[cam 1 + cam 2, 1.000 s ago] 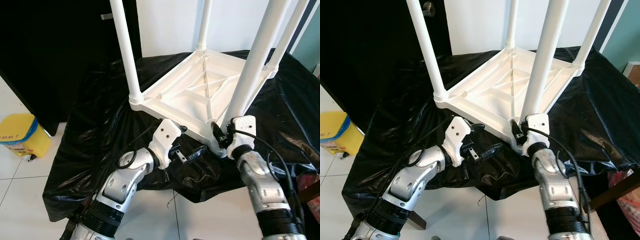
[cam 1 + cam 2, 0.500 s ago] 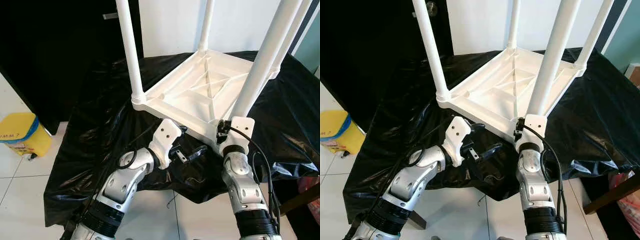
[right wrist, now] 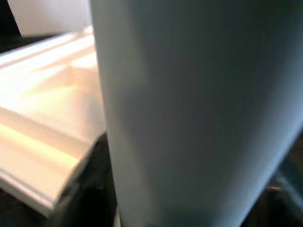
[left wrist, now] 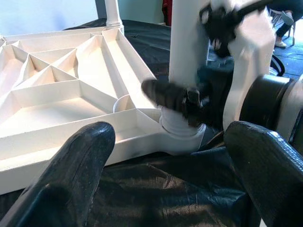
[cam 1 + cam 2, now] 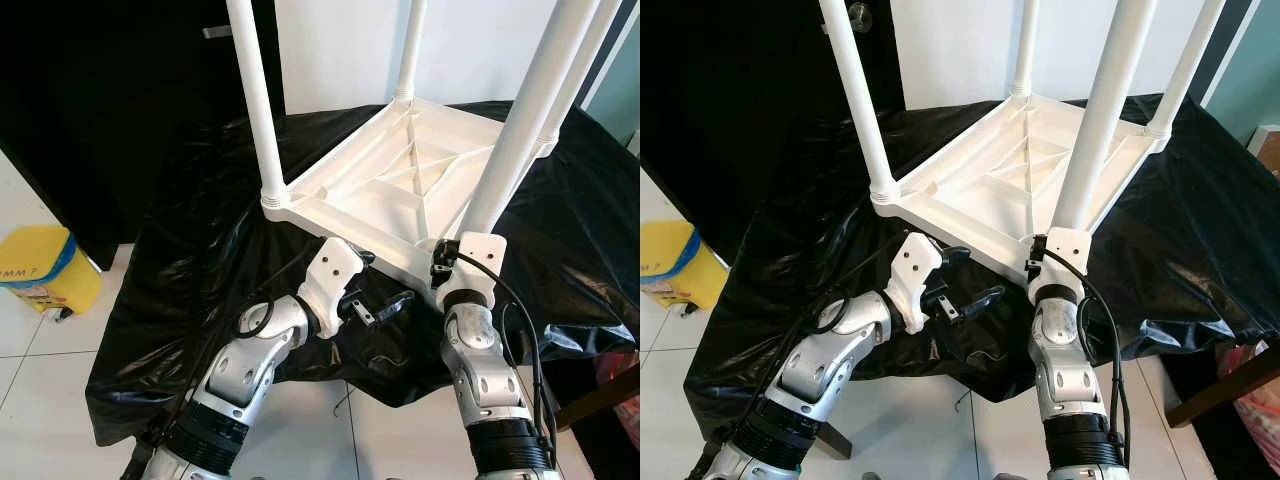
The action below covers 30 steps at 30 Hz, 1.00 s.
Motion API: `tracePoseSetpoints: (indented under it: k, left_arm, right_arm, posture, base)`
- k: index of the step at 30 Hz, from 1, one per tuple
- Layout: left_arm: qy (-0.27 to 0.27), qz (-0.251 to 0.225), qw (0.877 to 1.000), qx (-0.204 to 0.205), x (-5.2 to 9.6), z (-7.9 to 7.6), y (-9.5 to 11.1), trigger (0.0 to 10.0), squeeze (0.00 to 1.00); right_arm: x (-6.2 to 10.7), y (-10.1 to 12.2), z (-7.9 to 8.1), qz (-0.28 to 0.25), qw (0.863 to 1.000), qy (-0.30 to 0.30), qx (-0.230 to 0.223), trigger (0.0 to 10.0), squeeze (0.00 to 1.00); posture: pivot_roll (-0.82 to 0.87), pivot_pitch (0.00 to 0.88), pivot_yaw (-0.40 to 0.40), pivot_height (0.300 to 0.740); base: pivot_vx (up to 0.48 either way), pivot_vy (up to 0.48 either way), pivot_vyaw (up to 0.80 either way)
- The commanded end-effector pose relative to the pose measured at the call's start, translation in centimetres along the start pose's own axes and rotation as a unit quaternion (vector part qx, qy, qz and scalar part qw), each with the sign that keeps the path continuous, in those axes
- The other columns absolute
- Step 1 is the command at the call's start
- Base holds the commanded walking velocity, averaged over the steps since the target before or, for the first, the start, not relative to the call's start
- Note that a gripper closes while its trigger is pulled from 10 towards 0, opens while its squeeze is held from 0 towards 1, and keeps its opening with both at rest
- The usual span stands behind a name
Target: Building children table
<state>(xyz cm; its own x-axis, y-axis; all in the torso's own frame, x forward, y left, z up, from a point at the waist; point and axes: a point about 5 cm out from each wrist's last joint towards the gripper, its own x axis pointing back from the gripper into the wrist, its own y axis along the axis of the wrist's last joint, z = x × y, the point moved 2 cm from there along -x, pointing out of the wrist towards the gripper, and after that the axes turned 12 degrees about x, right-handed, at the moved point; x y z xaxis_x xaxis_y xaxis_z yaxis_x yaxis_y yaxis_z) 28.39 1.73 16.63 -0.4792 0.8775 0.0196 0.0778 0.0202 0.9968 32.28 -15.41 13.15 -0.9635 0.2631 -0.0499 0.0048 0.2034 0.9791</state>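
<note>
While the right gripper (image 4: 182, 97) grips the near table leg (image 5: 515, 135), the left gripper (image 5: 385, 305) hangs released.

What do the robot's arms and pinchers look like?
Both arms are shiny silver metal in rounded segments, with ribbed black rings low down and a white block at each wrist. Thin black cables loop along them. The left gripper has two long black fingers; the right gripper is black too.

A black plastic sheet (image 5: 190, 250) is draping over the bench, hanging down its near edge. The white children's table (image 5: 400, 190) is lying upside down directly on the sheet, its legs pointing upward.
</note>
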Motion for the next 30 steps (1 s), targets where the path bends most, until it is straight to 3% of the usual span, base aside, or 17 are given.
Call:
tracePoseSetpoints:
  k: [1,6,14,15,16,17,21,22,24,26,28,30]
  left_arm:
    - [0.009,0.001,1.0,0.001,0.1,0.2,0.0,10.0,0.0]
    - [0.013,0.004,1.0,0.0,0.3,0.4,-0.1,10.0,0.0]
    - [0.012,0.003,1.0,0.0,0.1,0.4,0.0,10.0,0.0]
    - [0.011,0.003,1.0,0.0,0.1,0.5,0.0,10.0,0.0]
    - [0.011,0.003,1.0,0.0,0.1,0.5,0.0,10.0,0.0]
    - [0.011,0.003,1.0,-0.001,0.1,0.5,0.0,10.0,0.0]
    - [0.01,0.003,1.0,-0.002,0.1,0.5,0.0,10.0,0.0]
    - [0.01,0.003,1.0,-0.003,0.1,0.6,0.0,10.0,0.0]
    - [0.01,0.003,1.0,-0.003,0.1,0.6,0.0,10.0,0.0]
    - [0.009,0.003,1.0,-0.003,0.1,0.6,0.1,10.0,0.0]
    - [0.009,0.003,1.0,-0.003,0.1,0.6,0.1,10.0,0.0]
    - [0.005,0.011,1.0,-0.006,0.2,0.5,-0.1,10.0,0.0]
  right_arm:
    - [0.2,0.1,0.2,-0.011,1.0,0.02,-0.012,10.0,1.0]
    - [0.5,1.1,-0.5,-0.061,0.995,0.073,-0.018,10.0,1.0]
    - [0.5,0.8,-1.5,-0.083,0.98,0.181,-0.011,10.0,1.0]
    - [0.3,0.8,-2.0,-0.086,0.976,0.2,-0.004,10.0,0.78]
    - [0.3,0.8,-2.0,-0.086,0.976,0.2,-0.004,10.0,0.78]
    - [0.1,0.7,-2.4,-0.089,0.972,0.219,0.004,10.0,0.02]
    - [-0.2,0.6,-2.7,-0.092,0.958,0.269,0.018,10.0,0.0]
    - [-0.2,0.6,-2.6,-0.09,0.948,0.304,0.022,10.0,0.0]
    - [-0.2,0.6,-2.6,-0.09,0.948,0.304,0.022,10.0,0.0]
    - [-0.3,0.6,-2.3,-0.089,0.933,0.347,0.039,10.0,0.0]
    - [-0.3,0.6,-2.3,-0.089,0.933,0.347,0.039,10.0,0.0]
    - [-0.5,0.5,-2.0,-0.088,0.924,0.37,0.048,10.0,0.0]
  posture:
    - [-0.17,0.059,0.005,0.74]
    - [-0.18,0.062,0.01,0.74]
    - [-0.18,0.064,0.013,0.74]
    - [-0.18,0.063,0.015,0.74]
    - [-0.18,0.063,0.015,0.74]
    - [-0.18,0.063,0.015,0.74]
    - [-0.18,0.059,0.018,0.74]
    - [-0.18,0.058,0.019,0.74]
    - [-0.18,0.058,0.019,0.74]
    - [-0.17,0.06,0.019,0.74]
    - [-0.17,0.06,0.019,0.74]
    - [-0.17,0.06,0.016,0.74]
  base:
    - [0.0,0.0,0.0]
    - [0.0,0.0,0.0]
    - [0.0,0.0,0.0]
    - [0.0,0.0,0.0]
    - [0.0,0.0,0.0]
    - [0.0,0.0,0.0]
    - [0.0,0.0,0.0]
    - [0.0,0.0,0.0]
    - [0.0,0.0,0.0]
    - [0.0,0.0,0.0]
    - [0.0,0.0,0.0]
    - [0.0,0.0,0.0]
